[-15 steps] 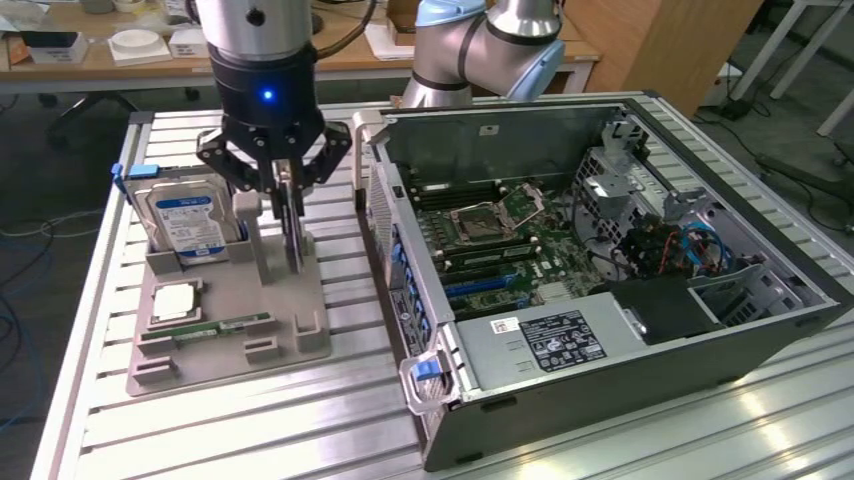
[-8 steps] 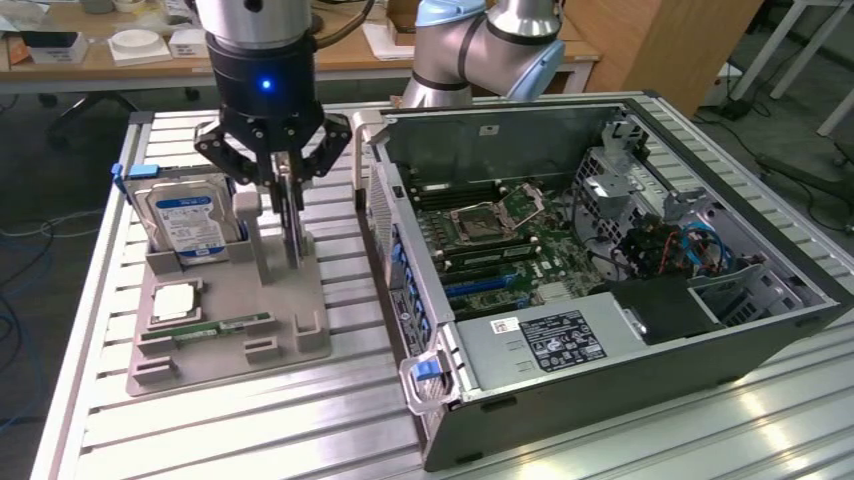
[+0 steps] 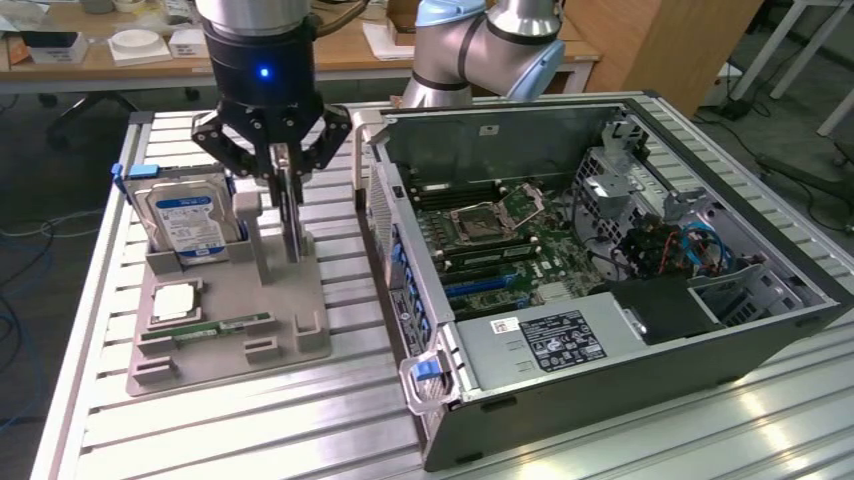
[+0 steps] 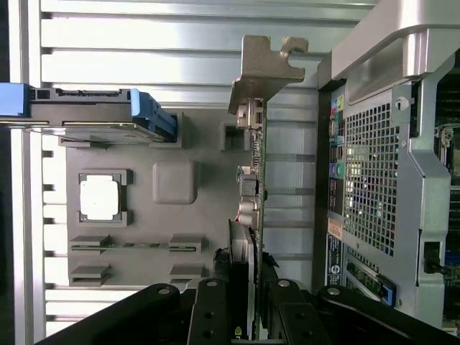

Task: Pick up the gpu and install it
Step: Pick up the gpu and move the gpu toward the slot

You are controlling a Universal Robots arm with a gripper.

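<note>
Open PC case [image 3: 641,385] is sitting on the exterior view's right, with the grey parts tray [image 3: 287,320] lying beside it. The gripper [image 3: 280,172] is pinching the gpu [image 4: 253,215] narrowly. The card is standing on edge at the tray, just beside the hard drive [image 3: 191,222].

Counter [image 3: 200,430]: silver metal, built of ribbed slats running side by side. Bright glare patches [image 3: 781,400] lie on the slats toward the exterior view's right.

Behind the counter stands 1 wooden desk [image 3: 340,58] carrying white boxes [image 3: 140,45] and loose papers [image 3: 384,40].

At the exterior view's right stands 1 tall light-wood panel [image 3: 667,45], possibly a cabinet side. White furniture legs [image 3: 787,45] stand beyond it.

Floor [image 3: 54,180]: dark grey on both sides of the counter. Loose cables [image 3: 20,225] lie on it at the exterior view's left.
</note>
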